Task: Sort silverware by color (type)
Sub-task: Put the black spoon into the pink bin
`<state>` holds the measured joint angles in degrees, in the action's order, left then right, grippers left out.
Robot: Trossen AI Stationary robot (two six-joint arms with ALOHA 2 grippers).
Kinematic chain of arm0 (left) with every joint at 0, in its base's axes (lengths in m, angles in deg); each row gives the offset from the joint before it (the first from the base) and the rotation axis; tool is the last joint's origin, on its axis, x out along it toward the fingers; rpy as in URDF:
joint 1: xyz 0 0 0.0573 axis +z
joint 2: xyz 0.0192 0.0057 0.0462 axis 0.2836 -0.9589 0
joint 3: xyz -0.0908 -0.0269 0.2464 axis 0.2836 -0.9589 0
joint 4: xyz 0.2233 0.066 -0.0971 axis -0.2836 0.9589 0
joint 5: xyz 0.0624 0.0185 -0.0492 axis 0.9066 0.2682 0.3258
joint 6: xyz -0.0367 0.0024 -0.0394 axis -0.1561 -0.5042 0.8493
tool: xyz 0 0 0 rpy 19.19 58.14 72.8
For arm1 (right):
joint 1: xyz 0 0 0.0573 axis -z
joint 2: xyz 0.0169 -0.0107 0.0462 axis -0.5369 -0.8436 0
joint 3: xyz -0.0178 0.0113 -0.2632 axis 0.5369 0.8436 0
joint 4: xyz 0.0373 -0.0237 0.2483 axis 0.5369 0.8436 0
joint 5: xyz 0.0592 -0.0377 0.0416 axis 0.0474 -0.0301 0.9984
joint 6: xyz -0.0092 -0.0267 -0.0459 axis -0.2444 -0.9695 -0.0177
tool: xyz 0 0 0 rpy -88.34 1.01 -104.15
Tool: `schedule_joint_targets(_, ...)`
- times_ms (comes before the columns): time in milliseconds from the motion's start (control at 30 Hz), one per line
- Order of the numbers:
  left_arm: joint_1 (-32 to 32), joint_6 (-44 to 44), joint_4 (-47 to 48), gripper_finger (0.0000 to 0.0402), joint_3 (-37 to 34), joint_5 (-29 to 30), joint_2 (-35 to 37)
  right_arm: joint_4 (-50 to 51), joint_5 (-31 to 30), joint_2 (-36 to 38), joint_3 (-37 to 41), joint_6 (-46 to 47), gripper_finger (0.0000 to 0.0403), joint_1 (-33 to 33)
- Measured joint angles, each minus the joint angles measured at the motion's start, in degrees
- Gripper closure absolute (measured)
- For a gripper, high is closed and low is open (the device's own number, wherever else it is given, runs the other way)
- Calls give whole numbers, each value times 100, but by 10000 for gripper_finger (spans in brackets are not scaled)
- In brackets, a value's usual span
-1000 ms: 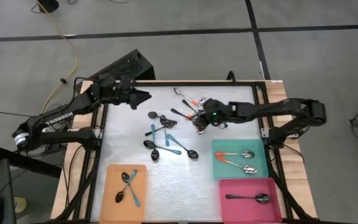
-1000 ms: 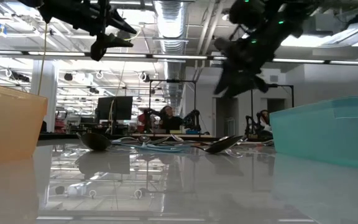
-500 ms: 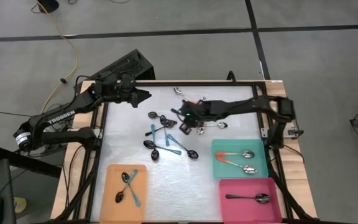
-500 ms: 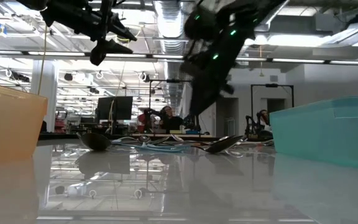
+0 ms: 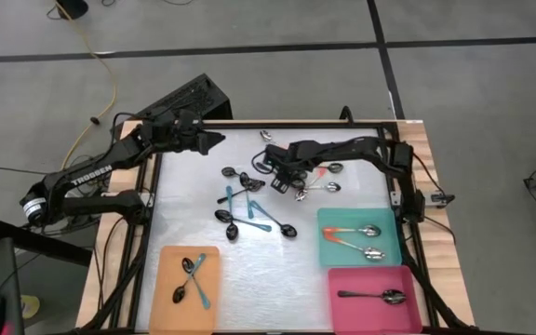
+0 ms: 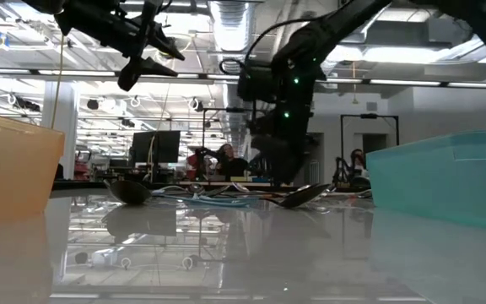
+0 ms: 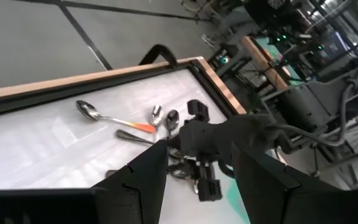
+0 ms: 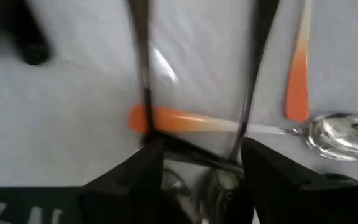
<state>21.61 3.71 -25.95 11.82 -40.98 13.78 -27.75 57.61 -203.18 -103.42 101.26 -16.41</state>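
Loose spoons (image 5: pixel 249 200) with teal, orange or dark handles lie scattered on the white table top. My right gripper (image 5: pixel 282 179) points down over the far-middle cluster, open. In the right wrist view its fingers (image 8: pixel 148 168) straddle an orange-handled spoon (image 8: pixel 185 119) and two dark handles (image 8: pixel 253 81) lying flat. My left gripper (image 5: pixel 210 141) hangs open above the far left corner, nothing between its fingers (image 7: pixel 145 180). The orange tray (image 5: pixel 166 298) holds two teal-handled spoons, the teal tray (image 5: pixel 389 251) two orange-handled ones, and the pink tray (image 5: pixel 361 279) one dark spoon. My right gripper comes at the crossed spoon handles (image 8: pixel 166 146) from above, pointing down, one finger on either side of them. I cannot tell whether its fingertips touch the spoons or the table.
The orange and pink trays stand along the near edge, the teal one behind the pink one. A black frame (image 5: pixel 400 195) runs around the table top. One spoon (image 5: pixel 270 137) lies apart near the far edge. My right arm (image 5: pixel 361 149) stretches across the far right part. Bare table lies between the spoons and the trays.
My right gripper has swung toward the table's left and sunk toward the far-middle spoon cluster, tipping from a shallow slant to point steeply down.
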Motion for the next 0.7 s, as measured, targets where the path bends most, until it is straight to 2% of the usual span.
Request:
schedule_joint_targets(133, 0, 2, 0, 239, 0, 123, -5, 39, 272, -112, 88, 0, 187, 106)
schedule_joint_targets(400, 0, 4, 2, 239, 0, 230, -42, 8, 259, -303, 85, 51, 203, 38)
schedule_joint_targets(533, -2, 4, 2, 239, 0, 240, -42, 60, 204, -311, 88, 127, 253, -9)
schedule_joint_targets(700, -2, 4, 4, 239, 0, 276, -43, 150, 181, -317, 92, 269, 351, -63)
